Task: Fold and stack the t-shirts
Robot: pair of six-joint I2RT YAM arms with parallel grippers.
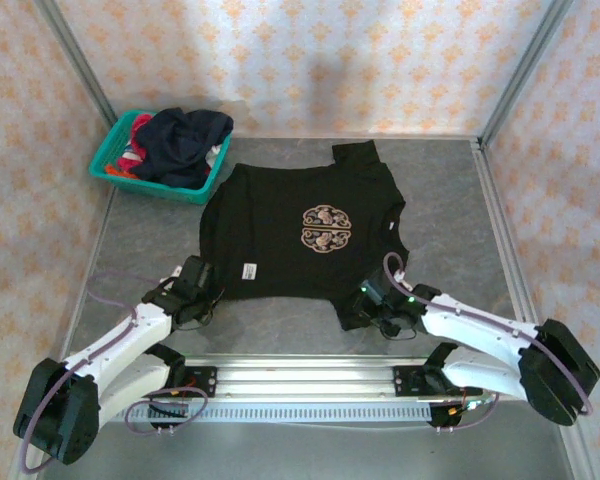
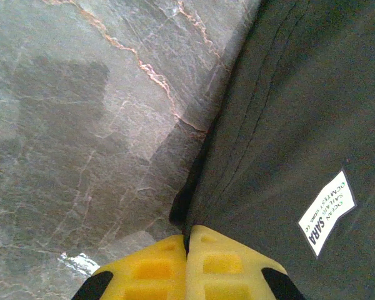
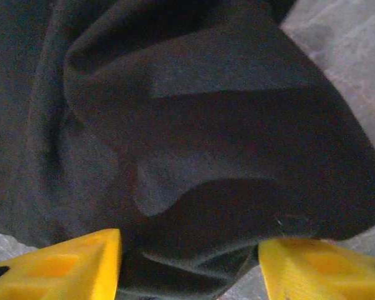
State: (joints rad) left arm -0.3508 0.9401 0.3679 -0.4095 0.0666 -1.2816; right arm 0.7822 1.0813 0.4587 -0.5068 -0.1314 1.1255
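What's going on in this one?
Two arms are working on a black shirt laid flat on the table. The left fingers are shut on its near left corner. The right fingers stand open around bunched cloth at its near right corner. More shirts sit in the basket. Nothing is folded yet.

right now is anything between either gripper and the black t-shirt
Nothing visible. The left gripper is shut on the hem corner of the black t-shirt, and the right gripper stands open with a bunched fold of that shirt between its fingers.
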